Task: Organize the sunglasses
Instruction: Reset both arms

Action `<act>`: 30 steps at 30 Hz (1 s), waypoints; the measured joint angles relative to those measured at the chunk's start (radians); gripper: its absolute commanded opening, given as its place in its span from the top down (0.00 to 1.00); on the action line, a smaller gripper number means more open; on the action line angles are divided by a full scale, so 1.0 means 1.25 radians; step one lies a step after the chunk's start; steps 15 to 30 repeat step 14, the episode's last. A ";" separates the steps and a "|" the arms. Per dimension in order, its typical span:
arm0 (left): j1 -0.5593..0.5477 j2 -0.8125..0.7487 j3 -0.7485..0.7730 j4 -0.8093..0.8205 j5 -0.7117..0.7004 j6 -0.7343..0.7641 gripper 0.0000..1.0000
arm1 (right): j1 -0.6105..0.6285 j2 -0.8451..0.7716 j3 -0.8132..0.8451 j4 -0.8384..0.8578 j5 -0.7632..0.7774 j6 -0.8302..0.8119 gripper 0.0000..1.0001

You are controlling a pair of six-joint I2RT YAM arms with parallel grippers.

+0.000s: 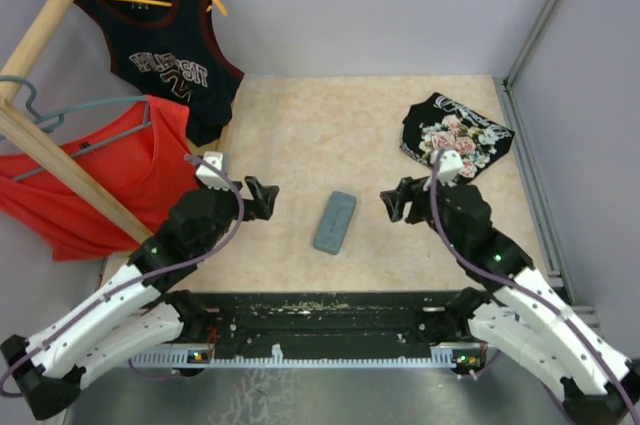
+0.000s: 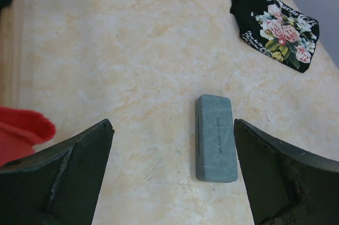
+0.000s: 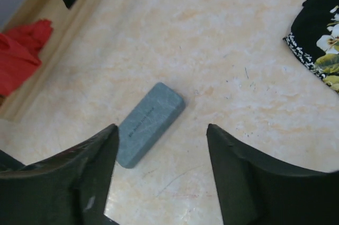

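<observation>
The table (image 1: 300, 125) top reads smooth and matt, in a pale marbled stone pattern. Near its middle, a grey-blue glasses case (image 1: 334, 222) has a mottled, matt skin. Folded black cloth (image 1: 455, 132) with a printed flower pattern sits by the far right corner. Beyond the left edge, a red mesh-like vest (image 1: 120, 170) and a black jersey (image 1: 165, 65) hang on a bare wooden rack (image 1: 48, 20). On the left tool (image 2: 173, 127), the fingers (image 2: 63, 182) look matt black, rough and scuffed.
</observation>
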 measured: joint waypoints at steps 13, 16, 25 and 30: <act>0.000 -0.209 -0.004 -0.164 -0.099 -0.042 0.00 | 0.000 -0.376 -0.087 -0.051 0.109 -0.015 0.09; 0.000 -0.210 -0.004 -0.166 -0.102 -0.042 0.00 | 0.000 -0.384 -0.093 -0.055 0.118 -0.014 0.09; 0.000 -0.210 -0.004 -0.166 -0.102 -0.042 0.00 | 0.000 -0.384 -0.093 -0.055 0.118 -0.014 0.09; 0.000 -0.210 -0.004 -0.166 -0.102 -0.042 0.00 | 0.000 -0.384 -0.093 -0.055 0.118 -0.014 0.09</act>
